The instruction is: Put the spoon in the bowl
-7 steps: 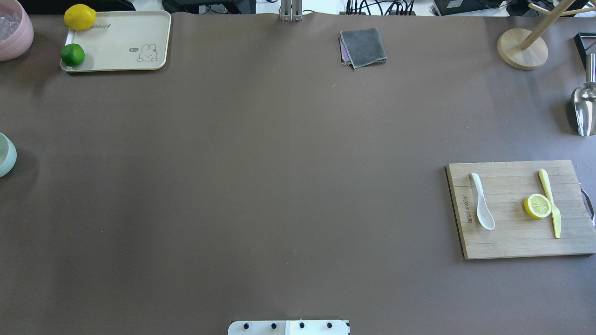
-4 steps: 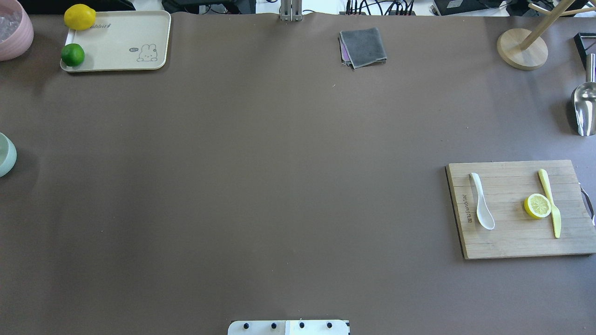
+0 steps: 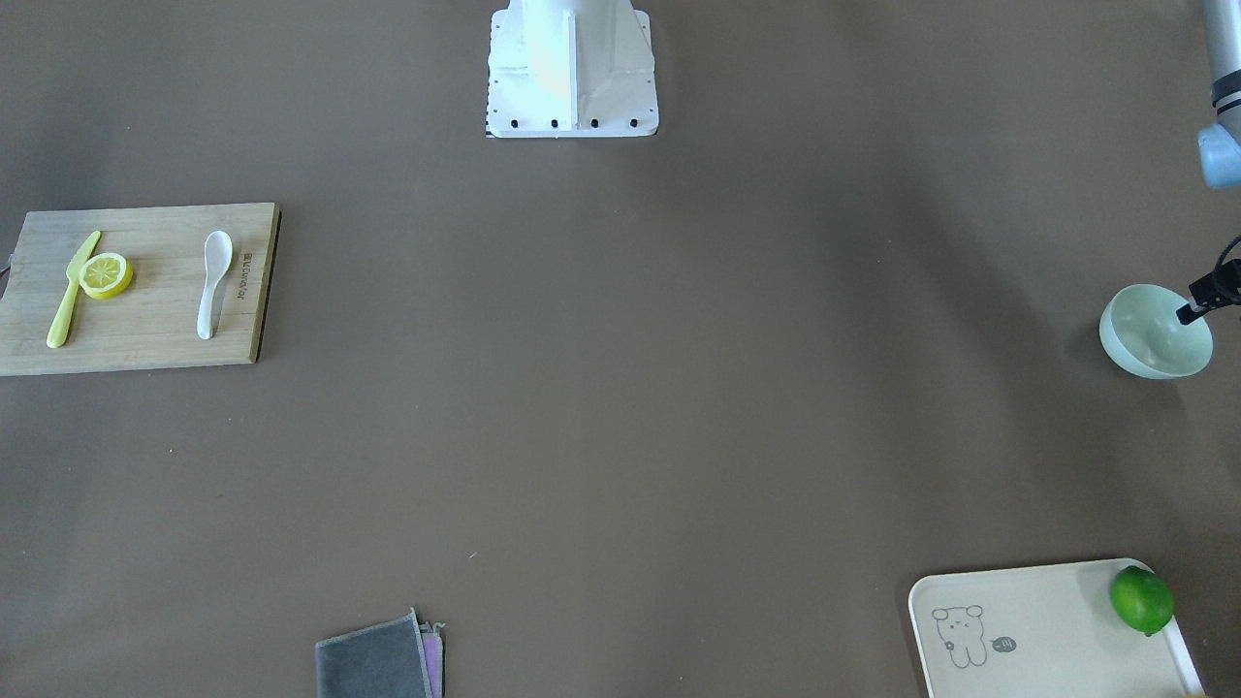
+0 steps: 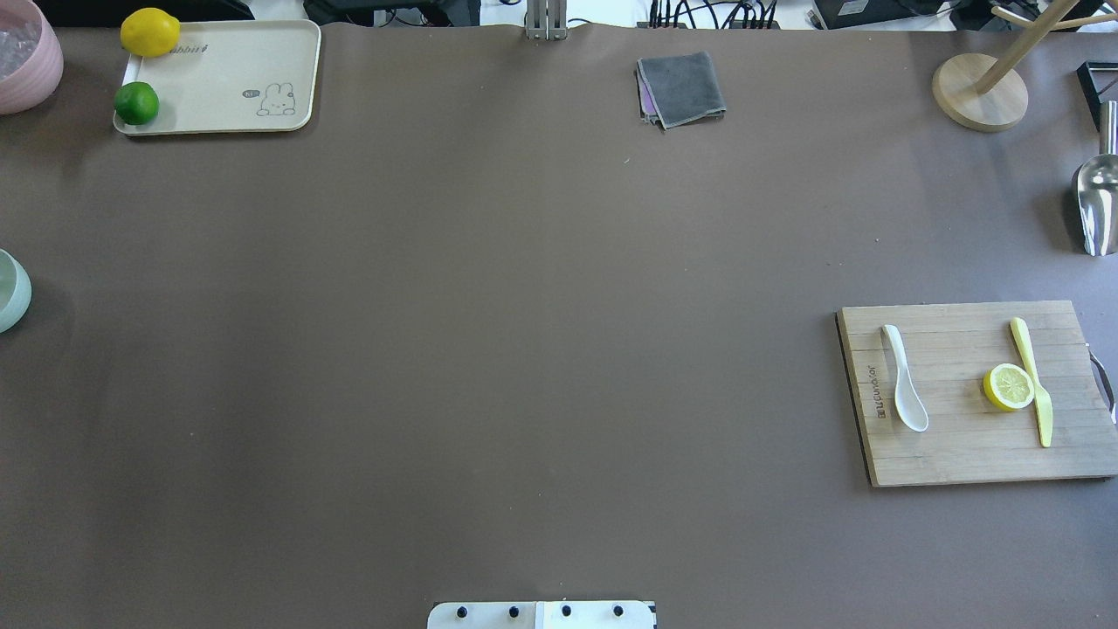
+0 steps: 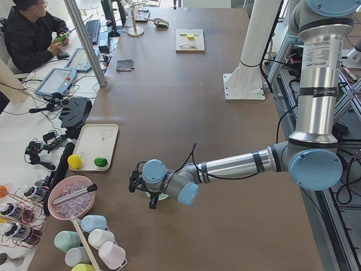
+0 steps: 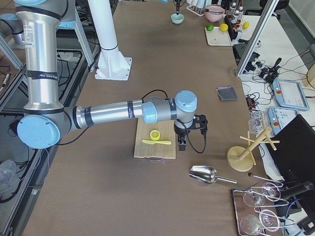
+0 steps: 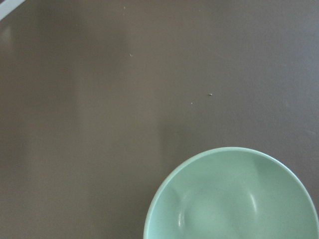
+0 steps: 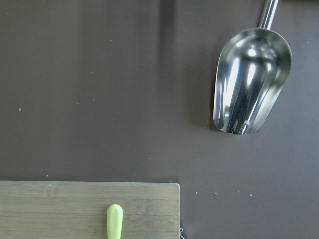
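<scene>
The white spoon [image 4: 904,389] lies on the wooden cutting board [image 4: 961,454] at the table's right, scoop toward the robot; it also shows in the front-facing view [image 3: 213,281]. The mint-green bowl [image 3: 1154,334] stands empty at the far left edge of the table [image 4: 9,288] and fills the lower right of the left wrist view [image 7: 234,199]. My left gripper [image 5: 151,199] hangs just above the bowl; I cannot tell whether it is open or shut. My right gripper [image 6: 181,145] hangs over the board's outer end, near the yellow knife [image 4: 1035,384]; I cannot tell its state.
A lemon slice [image 4: 1009,387] lies beside the knife on the board. A metal scoop [image 8: 249,84] lies beyond the board. A cream tray [image 4: 236,70] with a lime and a lemon, a pink bowl [image 4: 22,52], a grey cloth [image 4: 681,87] and a wooden stand [image 4: 978,92] line the far edge.
</scene>
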You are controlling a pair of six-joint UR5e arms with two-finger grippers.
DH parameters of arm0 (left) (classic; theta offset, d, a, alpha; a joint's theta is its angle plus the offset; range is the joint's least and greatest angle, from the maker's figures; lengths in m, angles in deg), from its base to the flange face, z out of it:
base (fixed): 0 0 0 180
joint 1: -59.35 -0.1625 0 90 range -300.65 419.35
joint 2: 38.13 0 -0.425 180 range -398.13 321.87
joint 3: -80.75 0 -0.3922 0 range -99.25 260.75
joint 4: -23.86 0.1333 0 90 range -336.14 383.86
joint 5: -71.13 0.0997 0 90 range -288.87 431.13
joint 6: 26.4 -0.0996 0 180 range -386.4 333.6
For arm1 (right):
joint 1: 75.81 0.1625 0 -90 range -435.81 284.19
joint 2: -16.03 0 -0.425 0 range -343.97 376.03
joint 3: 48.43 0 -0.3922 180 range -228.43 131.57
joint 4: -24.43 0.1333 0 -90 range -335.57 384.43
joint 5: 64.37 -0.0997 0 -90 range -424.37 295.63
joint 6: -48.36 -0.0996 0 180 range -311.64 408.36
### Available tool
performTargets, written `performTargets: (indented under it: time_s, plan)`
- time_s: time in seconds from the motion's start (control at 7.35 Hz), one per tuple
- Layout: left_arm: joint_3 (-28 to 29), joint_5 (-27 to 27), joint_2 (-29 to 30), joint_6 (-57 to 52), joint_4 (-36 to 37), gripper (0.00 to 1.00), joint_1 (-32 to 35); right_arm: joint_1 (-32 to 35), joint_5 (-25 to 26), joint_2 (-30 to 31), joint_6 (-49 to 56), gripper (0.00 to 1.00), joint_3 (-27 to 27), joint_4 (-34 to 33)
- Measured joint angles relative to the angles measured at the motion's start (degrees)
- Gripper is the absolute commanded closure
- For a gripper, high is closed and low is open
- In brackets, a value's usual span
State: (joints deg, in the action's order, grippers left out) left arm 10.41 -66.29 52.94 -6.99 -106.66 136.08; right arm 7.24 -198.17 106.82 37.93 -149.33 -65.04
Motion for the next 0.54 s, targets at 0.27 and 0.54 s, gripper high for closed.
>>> performTargets:
  time_s: [0.27, 0.54]
  plan:
    - [1.7, -0.1, 0.8, 0.0, 0.0, 0.54, -0.7, 0.0, -0.1, 0.0, -0.3, 0.00, 0.0, 0.0]
    - [2.4, -0.3, 0.9, -0.1, 0.0, 1.00, -0.8, 0.0, -0.4, 0.0, -0.6, 0.00, 0.2, 0.0]
